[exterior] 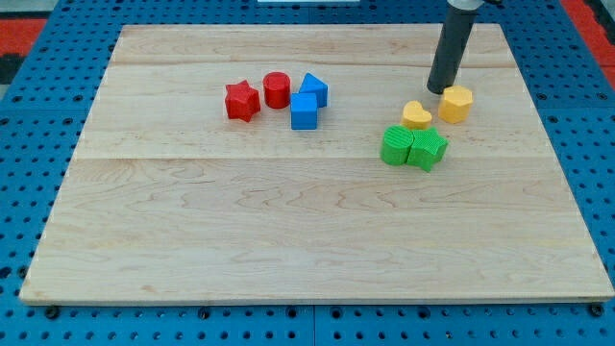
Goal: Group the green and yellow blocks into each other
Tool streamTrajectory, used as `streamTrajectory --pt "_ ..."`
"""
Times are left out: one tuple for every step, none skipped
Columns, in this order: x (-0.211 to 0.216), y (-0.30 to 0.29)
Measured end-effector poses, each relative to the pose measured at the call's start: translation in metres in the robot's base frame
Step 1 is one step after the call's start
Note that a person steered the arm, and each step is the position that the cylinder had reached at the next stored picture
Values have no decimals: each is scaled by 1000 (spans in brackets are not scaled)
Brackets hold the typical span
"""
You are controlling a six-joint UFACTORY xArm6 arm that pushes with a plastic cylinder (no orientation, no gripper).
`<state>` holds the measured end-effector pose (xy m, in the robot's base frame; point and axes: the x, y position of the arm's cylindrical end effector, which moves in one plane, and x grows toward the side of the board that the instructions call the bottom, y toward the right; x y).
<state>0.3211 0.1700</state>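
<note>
My rod (452, 48) comes down almost upright from the view's top, leaning slightly, with my tip (439, 91) lowest.
</note>
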Motion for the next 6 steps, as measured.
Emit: streamTrajectory --pt "-5 34" --pt "26 53" --pt "38 33" --pt "20 20" --pt "26 8" --pt "51 3"
